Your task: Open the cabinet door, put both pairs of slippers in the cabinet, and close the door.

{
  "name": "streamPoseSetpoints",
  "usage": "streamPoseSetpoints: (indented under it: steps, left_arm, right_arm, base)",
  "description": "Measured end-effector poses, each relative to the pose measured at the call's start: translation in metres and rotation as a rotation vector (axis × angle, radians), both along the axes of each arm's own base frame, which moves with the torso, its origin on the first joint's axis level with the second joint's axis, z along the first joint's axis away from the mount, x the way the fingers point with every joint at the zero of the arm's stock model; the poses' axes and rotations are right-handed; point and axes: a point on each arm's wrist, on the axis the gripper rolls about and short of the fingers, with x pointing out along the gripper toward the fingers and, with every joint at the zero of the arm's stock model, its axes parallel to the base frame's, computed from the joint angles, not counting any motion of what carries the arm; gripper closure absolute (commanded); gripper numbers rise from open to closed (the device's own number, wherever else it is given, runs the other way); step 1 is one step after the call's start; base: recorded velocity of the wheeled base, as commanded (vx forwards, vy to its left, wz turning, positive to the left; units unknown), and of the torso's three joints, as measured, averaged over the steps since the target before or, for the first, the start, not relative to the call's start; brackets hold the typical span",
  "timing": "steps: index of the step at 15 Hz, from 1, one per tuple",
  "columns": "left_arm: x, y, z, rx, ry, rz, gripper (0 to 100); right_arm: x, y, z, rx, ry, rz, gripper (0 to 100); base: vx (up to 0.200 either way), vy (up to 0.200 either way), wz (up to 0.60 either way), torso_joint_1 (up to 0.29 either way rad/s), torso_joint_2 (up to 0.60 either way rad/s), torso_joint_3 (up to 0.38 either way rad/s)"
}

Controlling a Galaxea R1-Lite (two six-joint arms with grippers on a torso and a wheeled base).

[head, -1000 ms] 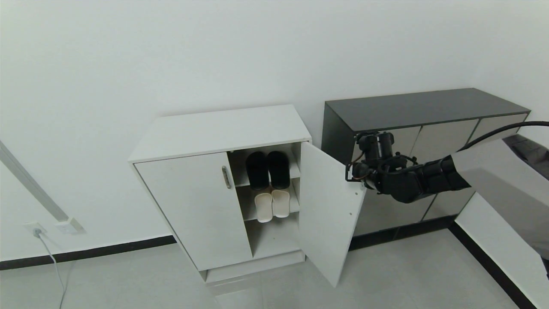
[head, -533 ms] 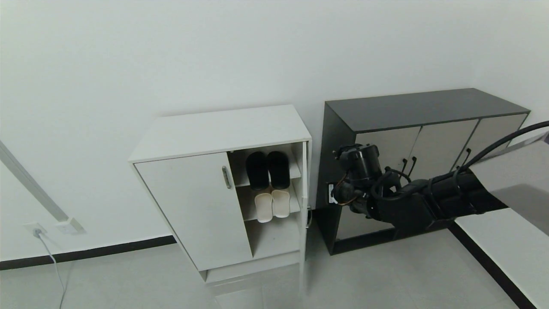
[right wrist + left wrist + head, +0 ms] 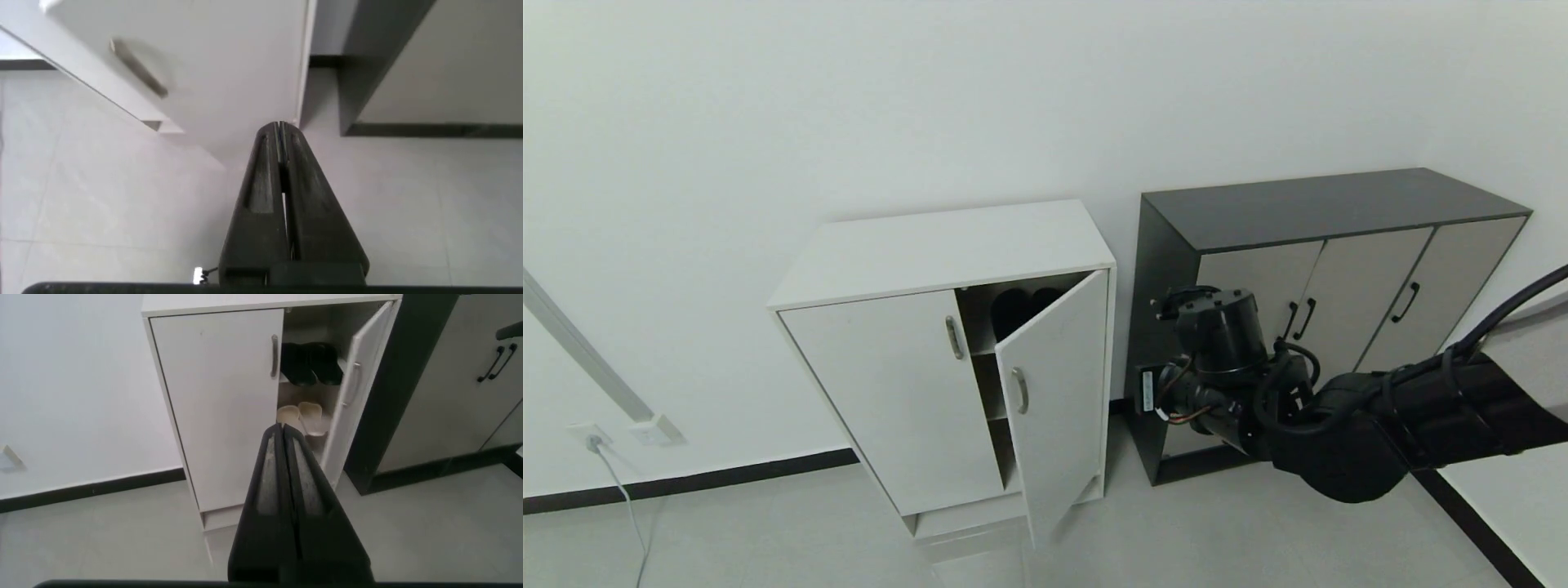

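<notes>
Step in hand: closing. Both pairs are in the cabinet, with the black slippers on the upper shelf and the white slippers on the shelf below. The right door stands ajar, about half shut, hinged at the cabinet's right side. The left door is shut.

The right arm is low, in front of the dark cabinet. Right jaws are closed and empty. Left jaws are closed and empty.

Next (judgement): press the right door's outer face near its handle, far from the hinge, until it sits flush with the left door.

Views: the left wrist view looks through the gap and shows both pairs. In the head view the door hides the white pair. The right wrist view puts the jaw tips near the door's hinge side, above the floor; whether they touch it, I cannot tell.
</notes>
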Motion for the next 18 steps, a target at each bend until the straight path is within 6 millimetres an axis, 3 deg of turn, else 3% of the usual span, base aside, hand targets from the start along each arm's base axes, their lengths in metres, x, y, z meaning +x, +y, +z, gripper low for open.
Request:
streamPoseSetpoints:
  steps: [7, 12, 18]
  left_arm:
    - [0.000, 0.000, 0.000, 0.002, 0.002, 0.000, 100]
    - [0.000, 0.000, 0.000, 0.003, 0.000, 0.000, 100]
    - [0.000, 0.000, 0.000, 0.004, 0.000, -0.001, 100]
  right_arm:
    - [-0.018, 0.008, -0.008, -0.009, 0.009, 0.050, 100]
    - [-0.021, 0.008, -0.010, 0.009, -0.022, 0.076, 100]
    - [-0.033, -0.004, -0.026, 0.035, -0.049, 0.134, 100]
  base:
    - [0.000, 0.000, 0.51, 0.003, 0.00, 0.003]
    - [0.000, 0.000, 0.00, 0.000, 0.00, 0.000]
    - [0.000, 0.000, 0.00, 0.000, 0.00, 0.000]
